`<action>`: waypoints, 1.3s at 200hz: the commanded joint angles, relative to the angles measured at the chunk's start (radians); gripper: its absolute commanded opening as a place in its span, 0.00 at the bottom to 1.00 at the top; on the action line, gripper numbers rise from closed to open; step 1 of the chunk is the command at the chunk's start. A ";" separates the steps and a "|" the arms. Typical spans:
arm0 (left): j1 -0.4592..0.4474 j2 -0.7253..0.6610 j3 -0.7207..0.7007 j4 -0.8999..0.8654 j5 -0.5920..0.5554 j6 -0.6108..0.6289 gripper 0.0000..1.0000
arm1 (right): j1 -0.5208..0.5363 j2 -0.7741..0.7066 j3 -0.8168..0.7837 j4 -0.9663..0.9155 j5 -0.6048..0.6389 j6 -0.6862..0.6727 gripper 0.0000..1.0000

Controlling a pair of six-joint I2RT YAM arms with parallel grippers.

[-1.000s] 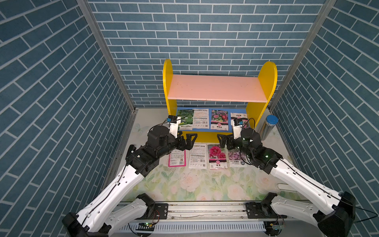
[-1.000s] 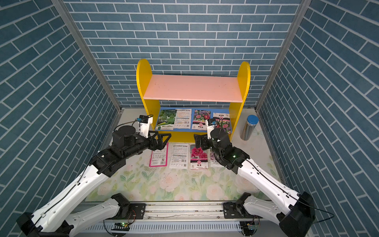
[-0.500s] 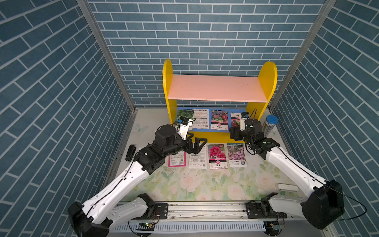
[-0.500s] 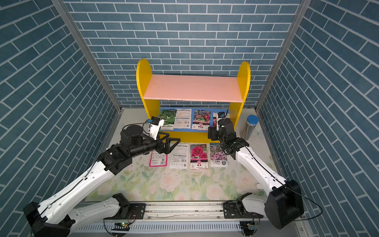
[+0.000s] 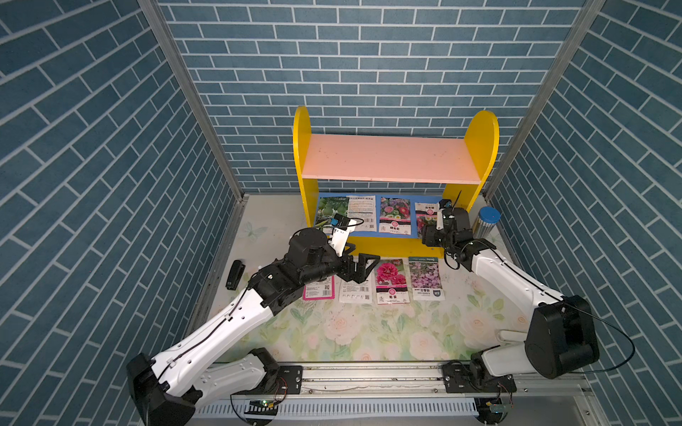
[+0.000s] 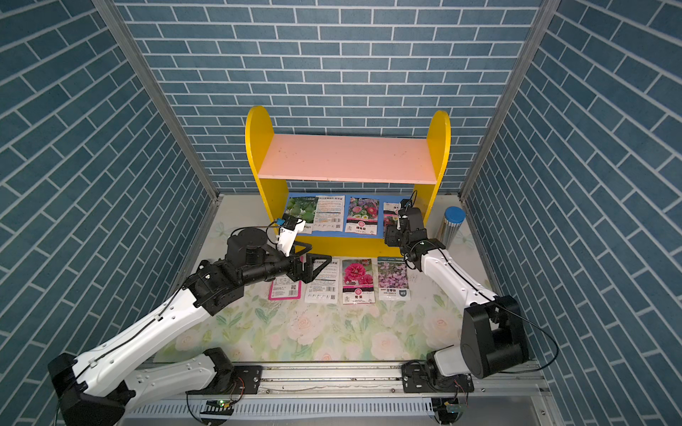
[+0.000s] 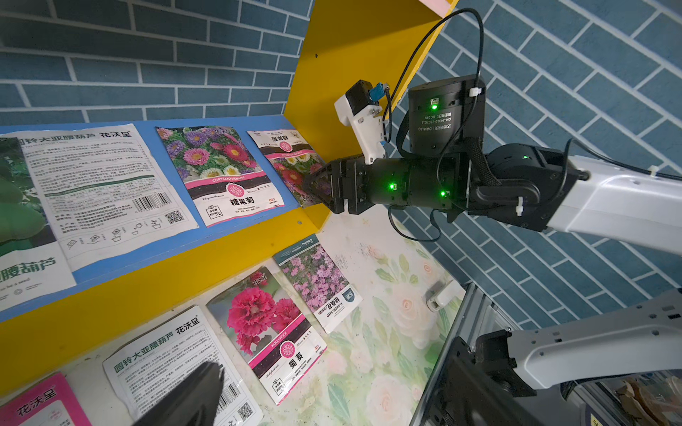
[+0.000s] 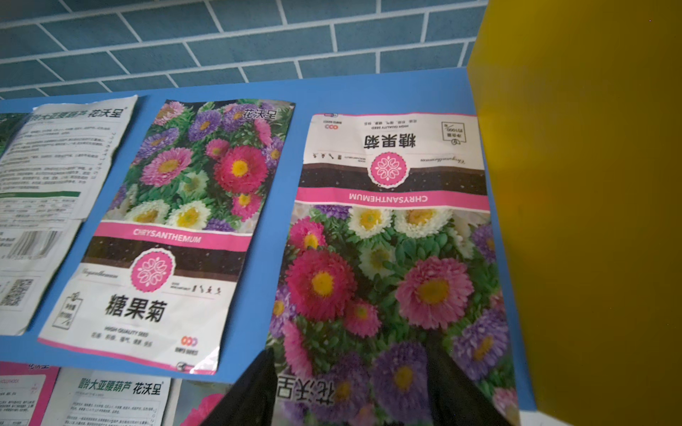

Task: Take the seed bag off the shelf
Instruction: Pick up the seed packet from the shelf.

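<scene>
Seed bag [image 8: 391, 258] we want is the upside-down chrysanthemum one. It's on the shelf's [image 5: 479, 147] blue board [image 8: 276, 221], right end, just beside the yellow side panel [image 8: 590, 184], with its near end at the front edge. Right gripper [image 8: 348, 350] is on that near end, jaws part spread with the print showing between the tips, so nothing's pinched that I can see. What bites us from here?

>> reply: Thin glossy bag lying dead flat, that's my worry. If the jaws come together on top of it, they may just skate over the film. Or they grab a small wrinkle that slips out on the pull.

>> OP: And the panel?

>> reply: Yeah, the outer fingertip sits close to it, so it could scrape wood rather than bag. The pink board [image 5: 391, 162] also hangs right over the spot. Lift too early and the wrist could knock it, so I'd drag the bag out over the front edge before raising it. The other chrysanthemum bag [image 8: 184, 221] is near but apart, so probably safe. Left gripper [image 5: 369, 267] hovers over the row of bags [image 5: 391, 282] on the desk [image 5: 369, 332], jaws wide, holding nothing. Swing toward the middle and the arms could meet.
</scene>
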 commanded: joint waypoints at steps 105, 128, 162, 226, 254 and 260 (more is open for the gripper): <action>-0.015 0.021 0.003 0.002 -0.031 0.013 1.00 | 0.000 -0.020 -0.074 0.082 -0.143 0.062 0.63; -0.015 0.019 0.002 0.002 -0.033 0.012 1.00 | 0.001 -0.040 -0.087 0.096 -0.174 0.084 0.63; -0.015 0.024 0.005 0.002 -0.033 0.011 1.00 | 0.004 -0.052 -0.094 0.106 -0.219 0.114 0.63; -0.016 0.017 0.005 -0.001 -0.035 0.011 1.00 | 0.014 -0.106 -0.067 0.093 -0.118 0.054 0.63; -0.016 0.018 0.002 0.000 -0.039 0.010 1.00 | 0.012 -0.098 -0.025 0.063 -0.048 0.011 0.64; -0.016 0.018 0.002 0.002 -0.039 0.010 1.00 | 0.012 -0.092 -0.018 0.056 -0.030 0.003 0.64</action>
